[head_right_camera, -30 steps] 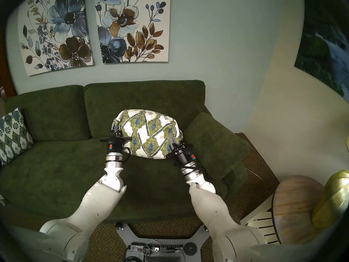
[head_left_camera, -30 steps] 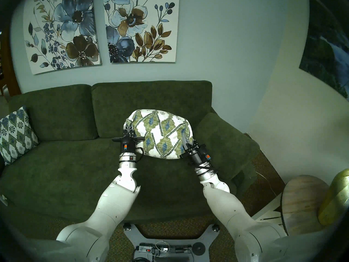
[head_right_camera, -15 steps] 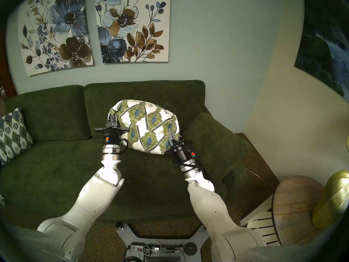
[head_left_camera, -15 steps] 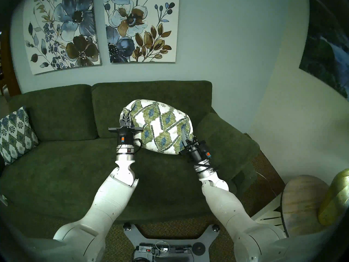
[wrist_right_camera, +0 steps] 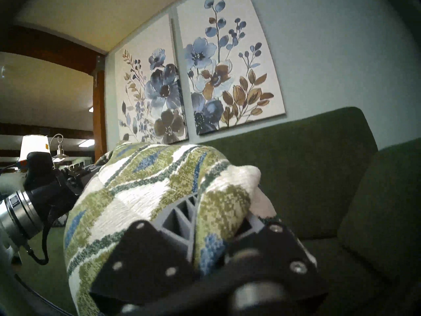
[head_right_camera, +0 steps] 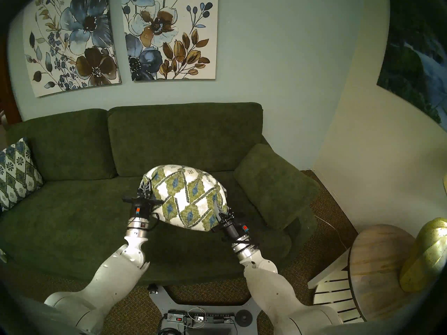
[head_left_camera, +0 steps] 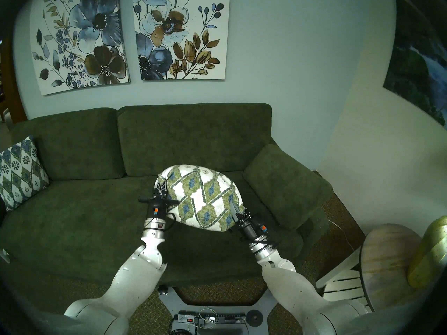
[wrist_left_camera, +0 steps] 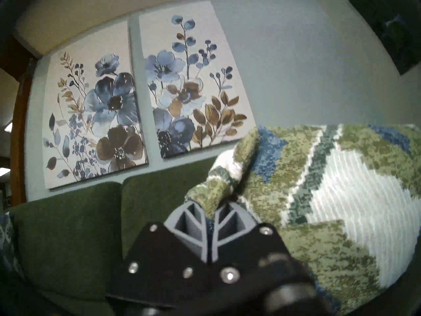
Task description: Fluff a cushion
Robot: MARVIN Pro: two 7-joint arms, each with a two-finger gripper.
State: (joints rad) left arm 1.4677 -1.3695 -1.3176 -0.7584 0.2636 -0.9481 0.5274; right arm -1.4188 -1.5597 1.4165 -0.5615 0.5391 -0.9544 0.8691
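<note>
Cushion (head_left_camera: pixel 203 198), cream square, green-blue zigzag weave, held above dark green sofa seat (head_left_camera: pixel 72 225), long axis across sofa; left gripper (head_left_camera: pixel 160 182), right gripper (head_left_camera: pixel 231 205) clenched on opposite sides; underside hidden.

Large cream zigzag-patterned cushion (head_left_camera: pixel 203 198) above dark green fabric sofa (head_left_camera: pixel 72 221) seat, between left gripper (head_left_camera: pixel 160 185) and right gripper (head_left_camera: pixel 232 207), smaller diamond-lattice cushion (head_left_camera: pixel 20 172) at sofa's left end, round wooden side table (head_left_camera: pixel 387 262) right of sofa.
</note>
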